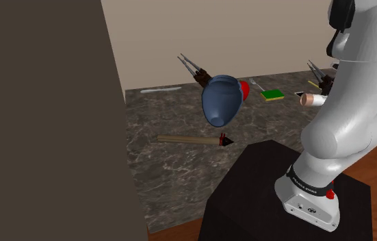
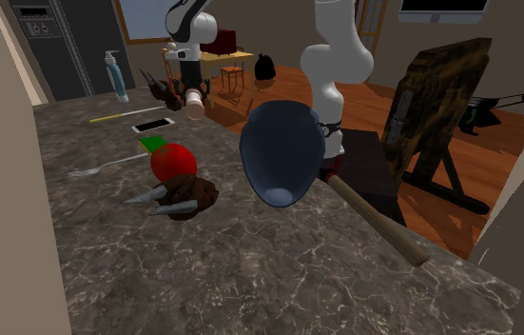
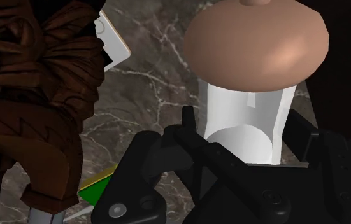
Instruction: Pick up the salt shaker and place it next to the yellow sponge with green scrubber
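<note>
The gripper [image 3: 244, 141] is closed on the shaker [image 3: 257, 57], white with a tan cap, and holds it tilted above the worktop [image 1: 180, 164]. A brown spiky thing [image 3: 34, 95] stands just beside it. The sponge [image 1: 272, 95] lies nearby, green side up.

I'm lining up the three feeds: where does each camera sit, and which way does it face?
Shoulder view: beside the stand, looking across the marble counter; the arm rises at its right.
Second exterior view: across the counter, facing the arm and stand.
Wrist view: on the hand, looking down at the counter past the gripper clasping the salt shaker.
Both exterior views share the blue vessel.
</note>
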{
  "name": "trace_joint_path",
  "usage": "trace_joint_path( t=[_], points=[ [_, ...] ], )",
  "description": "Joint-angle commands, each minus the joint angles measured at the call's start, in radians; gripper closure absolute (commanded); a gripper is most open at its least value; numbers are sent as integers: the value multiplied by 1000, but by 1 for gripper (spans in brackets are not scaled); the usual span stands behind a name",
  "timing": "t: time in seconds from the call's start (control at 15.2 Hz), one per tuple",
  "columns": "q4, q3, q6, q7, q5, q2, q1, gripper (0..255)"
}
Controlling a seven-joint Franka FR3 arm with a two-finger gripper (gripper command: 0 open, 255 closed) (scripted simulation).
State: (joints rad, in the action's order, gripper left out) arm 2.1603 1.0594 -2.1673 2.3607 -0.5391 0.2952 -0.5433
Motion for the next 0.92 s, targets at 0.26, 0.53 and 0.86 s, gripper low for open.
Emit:
trace_joint_path(
  t=[0.26, 0.53, 0.86],
  points=[
    [-17, 60, 44, -74, 97, -82, 58, 255],
    [-35, 90, 76, -122, 159, -135, 91, 255],
    [-63, 118, 120, -185, 238, -203, 126, 255]
  ],
)
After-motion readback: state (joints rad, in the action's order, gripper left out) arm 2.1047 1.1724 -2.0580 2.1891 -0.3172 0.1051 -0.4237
